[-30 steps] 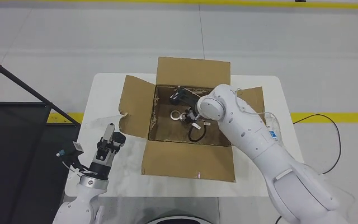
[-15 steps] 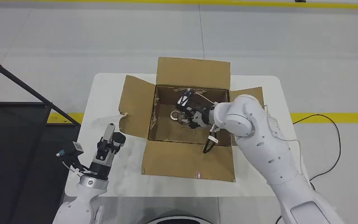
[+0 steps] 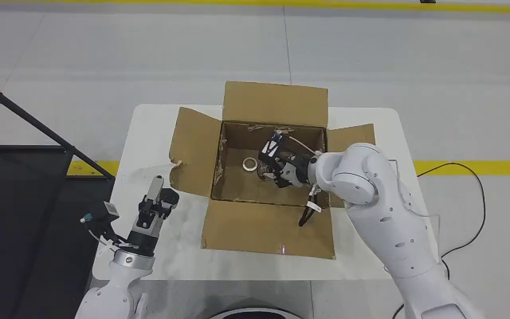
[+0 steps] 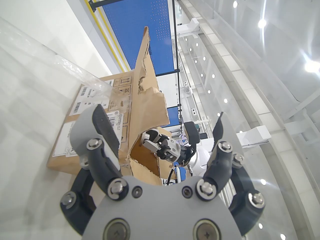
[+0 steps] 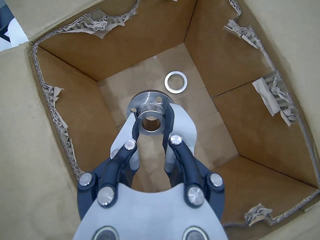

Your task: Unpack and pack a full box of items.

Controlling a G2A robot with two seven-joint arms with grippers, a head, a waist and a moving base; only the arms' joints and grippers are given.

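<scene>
The right claw (image 5: 152, 113) is clamped on the hub of a metal flange (image 5: 146, 98) inside the open cardboard box (image 5: 225, 58), one finger on either side of the hub. Whether the flange rests on the box floor or hangs just above it cannot be told. The fingers (image 5: 131, 126) cover parts of the flange's disc: one bolt hole shows whole and another only peeks out beside a finger. From the top view the right claw (image 3: 275, 162) sits over the middle of the box (image 3: 275, 102), and the wrist hides most of the flange there.

A flat metal ring (image 5: 166, 82) lies on the box floor near the flange and apart from it; it shows from above too (image 3: 250, 164).

The left claw (image 4: 158, 113) is spread wide and holds nothing. It sits over the table (image 3: 143, 143) by the box's left flap (image 3: 191, 151) (the one with the ragged, torn edge).

In the left wrist view a clear, glassy streak (image 4: 62, 63) crosses in front of the box; what it is cannot be made out. White labels (image 4: 85, 101) with barcodes and handling symbols are stuck on the box's outer wall, their small print too fine to read. One label is partly hidden behind a finger.
</scene>
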